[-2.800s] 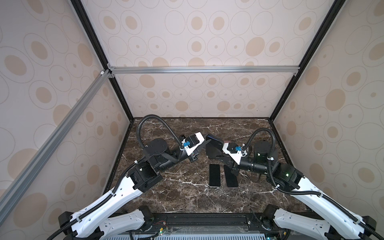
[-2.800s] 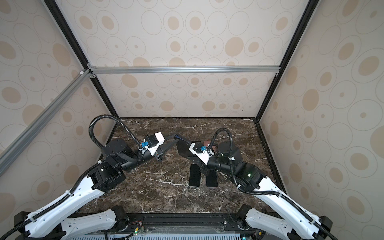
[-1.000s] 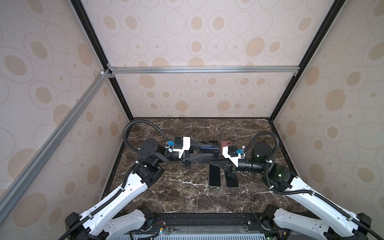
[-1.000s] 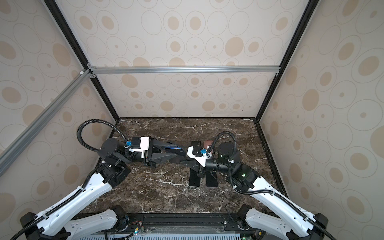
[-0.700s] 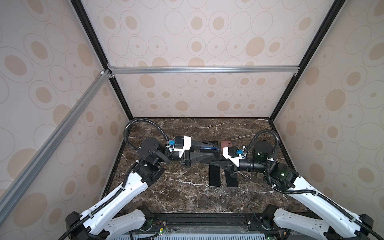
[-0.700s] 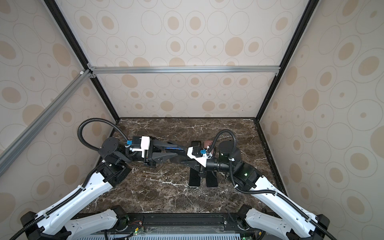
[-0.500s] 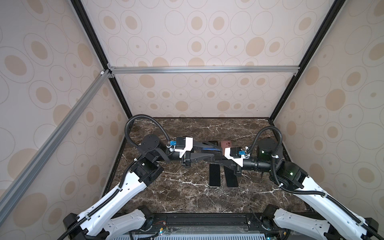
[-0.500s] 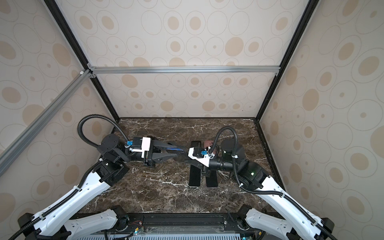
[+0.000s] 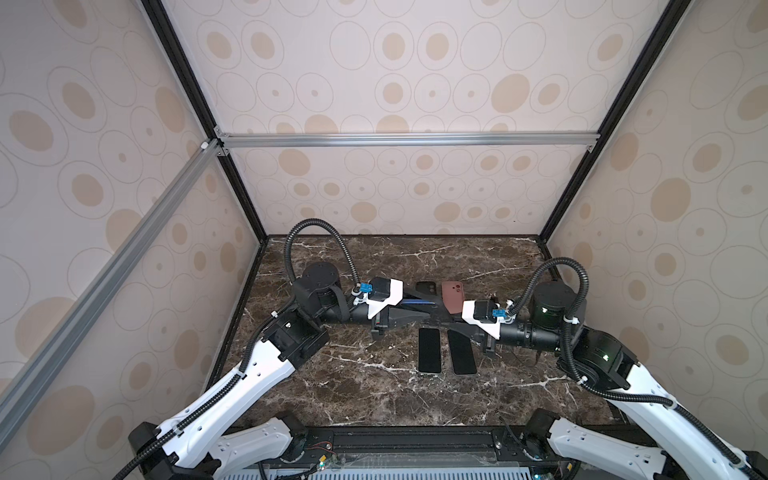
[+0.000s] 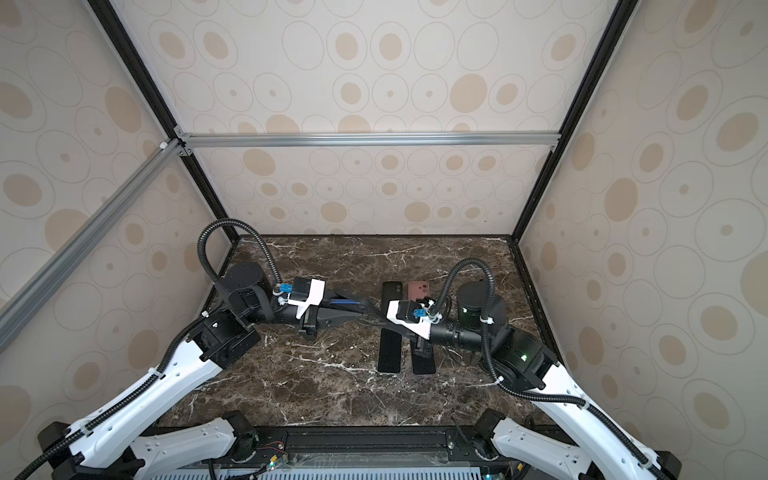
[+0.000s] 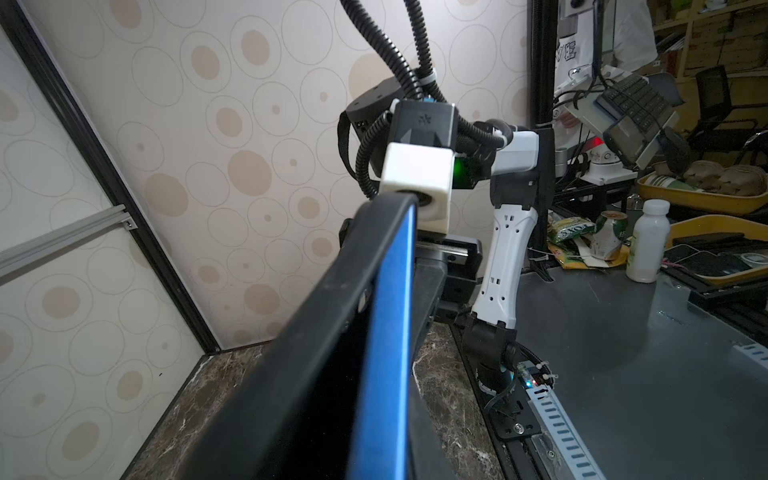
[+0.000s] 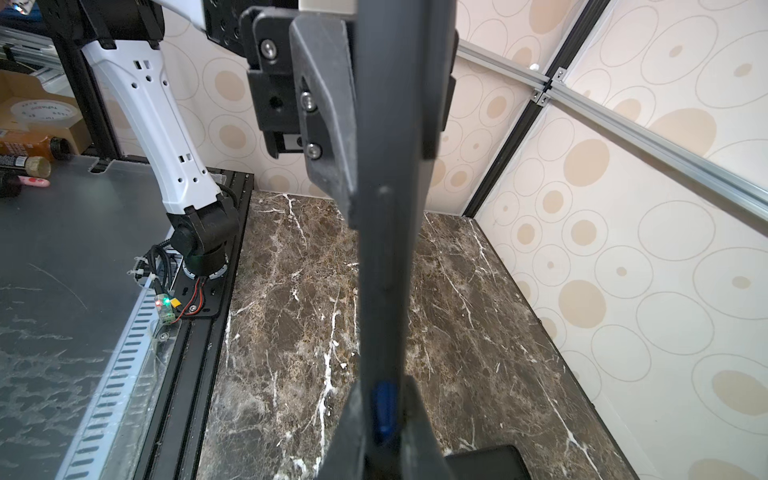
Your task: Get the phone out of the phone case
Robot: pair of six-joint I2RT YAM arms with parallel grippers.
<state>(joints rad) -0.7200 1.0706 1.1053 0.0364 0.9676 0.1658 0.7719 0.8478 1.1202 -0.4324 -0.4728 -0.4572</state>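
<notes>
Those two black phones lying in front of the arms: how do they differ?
The left phone lies fully visible; the right phone lies roughly parallel to it, its far end under the right arm. Both lie flat, dark face up, side by side without touching.

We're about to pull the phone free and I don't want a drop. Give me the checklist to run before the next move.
1. Right gripper clamped on the phone case: ok, fingers on both sides.
2. Left gripper clamped at the far end: ok, fingers flank it.
3. Phone freed: not ok, its blue edge sits in the case.
4. Load clear of the table: ok, held above it.
5. Table beneath free: not ok, two black phones lie close below.
6. Whether either gripper pinches phone or only case: cannot tell.
</notes>
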